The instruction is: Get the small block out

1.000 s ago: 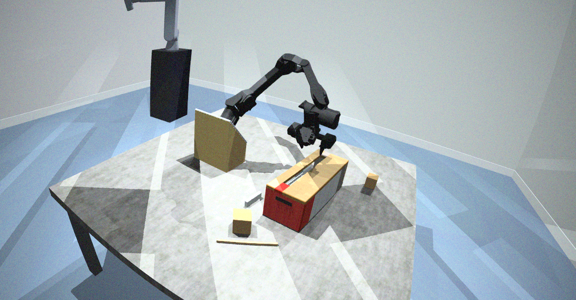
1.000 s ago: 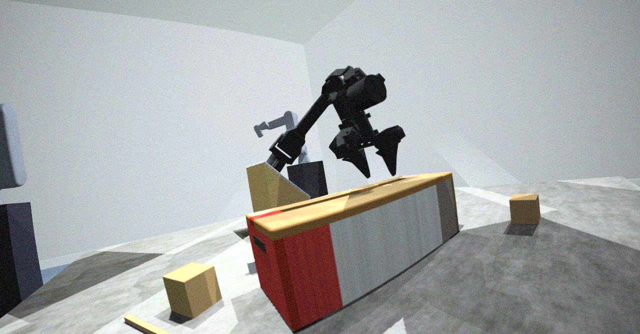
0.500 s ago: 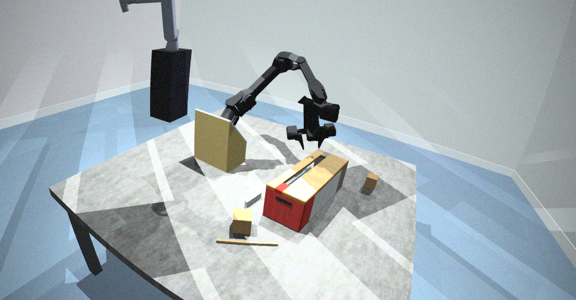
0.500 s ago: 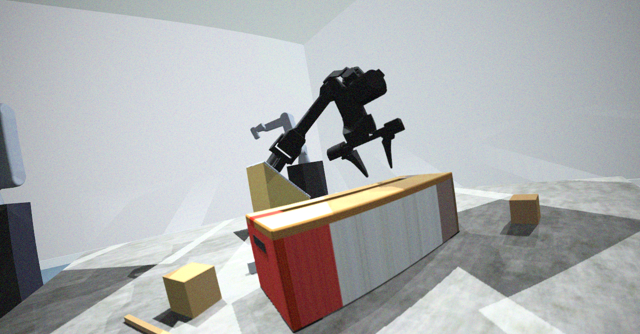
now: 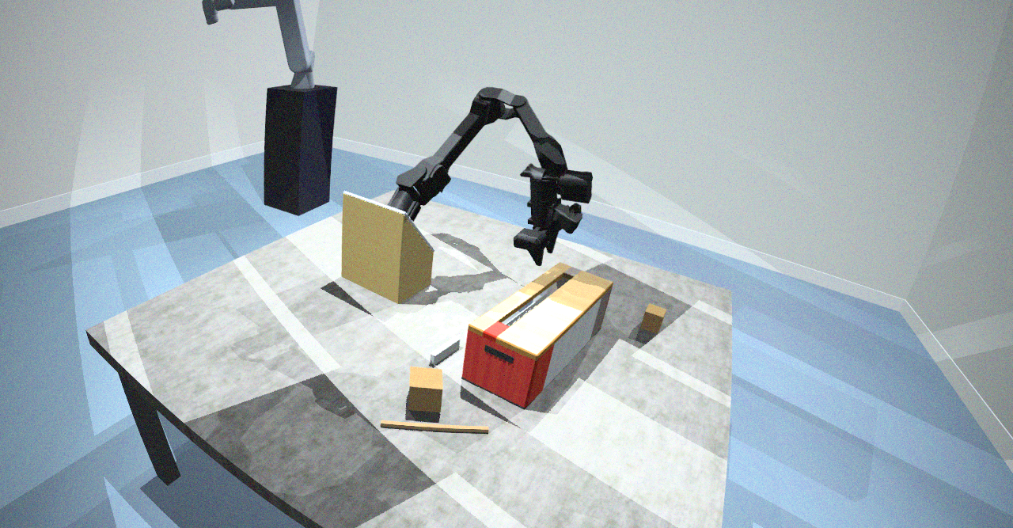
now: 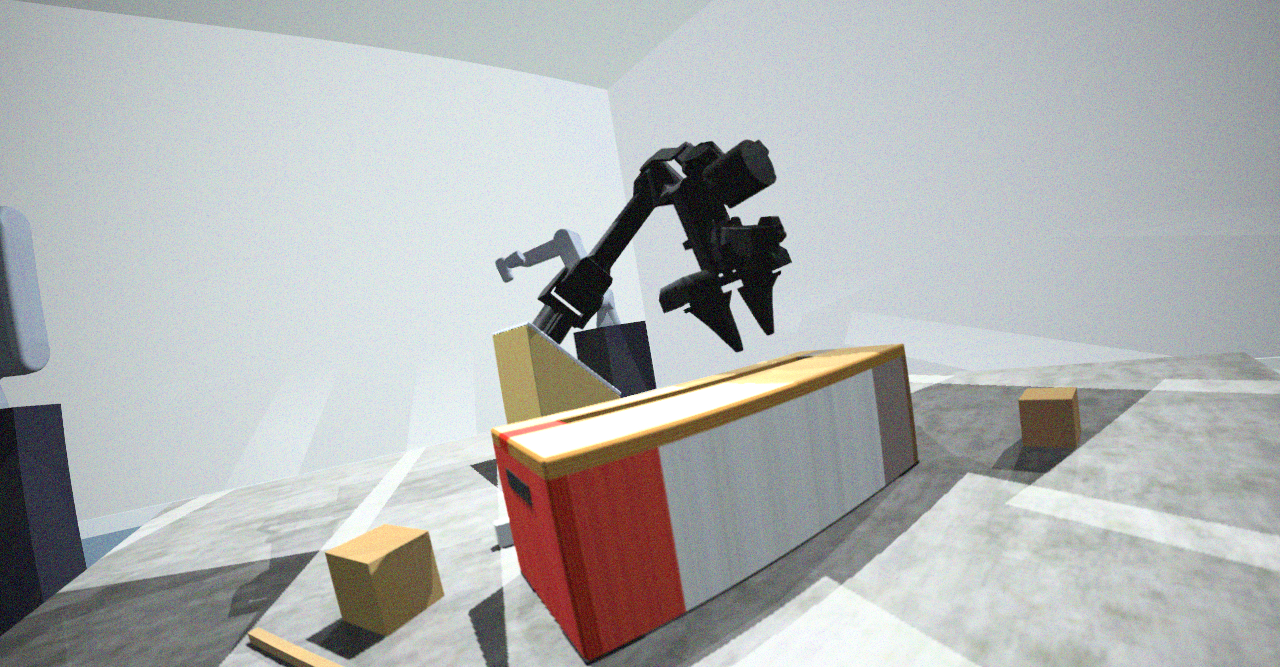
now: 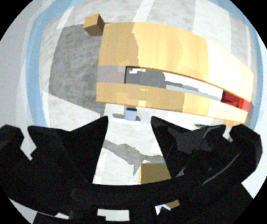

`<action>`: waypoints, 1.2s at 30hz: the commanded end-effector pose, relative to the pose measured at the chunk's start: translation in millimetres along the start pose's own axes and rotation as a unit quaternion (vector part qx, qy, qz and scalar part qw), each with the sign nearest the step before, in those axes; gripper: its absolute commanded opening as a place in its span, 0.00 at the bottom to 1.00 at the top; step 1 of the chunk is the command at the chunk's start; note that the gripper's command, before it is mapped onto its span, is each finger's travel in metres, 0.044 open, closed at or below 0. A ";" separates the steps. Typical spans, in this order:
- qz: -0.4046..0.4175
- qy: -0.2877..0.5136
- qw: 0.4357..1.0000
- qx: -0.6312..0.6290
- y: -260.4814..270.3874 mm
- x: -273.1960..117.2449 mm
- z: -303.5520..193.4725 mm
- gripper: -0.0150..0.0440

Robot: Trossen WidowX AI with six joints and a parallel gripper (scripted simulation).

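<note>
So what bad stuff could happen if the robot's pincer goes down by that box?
The open pincer hangs just above the box, so coming down carelessly might bump or shove it.

A small blue thing, maybe the block, lies close beside the box's long side. A finger could knock it away or get squeezed against the box.

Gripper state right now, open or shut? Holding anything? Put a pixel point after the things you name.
Open, part way: the gripper (image 5: 544,256) (image 6: 754,341) (image 7: 130,119) has a gap between its fingertips in the exterior and wrist views, and nothing is gripped.
</note>
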State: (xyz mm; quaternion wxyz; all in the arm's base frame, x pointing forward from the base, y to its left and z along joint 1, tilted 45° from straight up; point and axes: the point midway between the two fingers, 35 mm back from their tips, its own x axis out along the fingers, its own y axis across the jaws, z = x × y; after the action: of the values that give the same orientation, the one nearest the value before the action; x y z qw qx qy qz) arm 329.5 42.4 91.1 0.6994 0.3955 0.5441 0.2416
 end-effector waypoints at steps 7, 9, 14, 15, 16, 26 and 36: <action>-0.083 -0.001 0.764 -0.640 7.5 -0.3 -17.3 0.74; -0.090 0.003 0.720 -0.688 8.2 -0.8 -18.3 0.74; -0.109 0.014 0.594 -0.797 10.4 -2.4 -20.8 0.74; -0.112 0.017 0.567 -0.816 10.7 -2.7 -21.2 0.74; -0.115 0.020 0.540 -0.834 11.1 -3.0 -21.6 0.74; -0.141 0.059 0.242 -0.958 15.0 -6.5 -25.6 0.74; -0.148 0.094 0.011 -0.984 17.4 -8.9 -27.8 0.74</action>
State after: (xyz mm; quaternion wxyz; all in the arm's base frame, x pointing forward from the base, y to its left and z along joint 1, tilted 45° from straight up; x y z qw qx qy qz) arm 309.9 50.8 106.8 0.6312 -0.5810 0.0493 0.5114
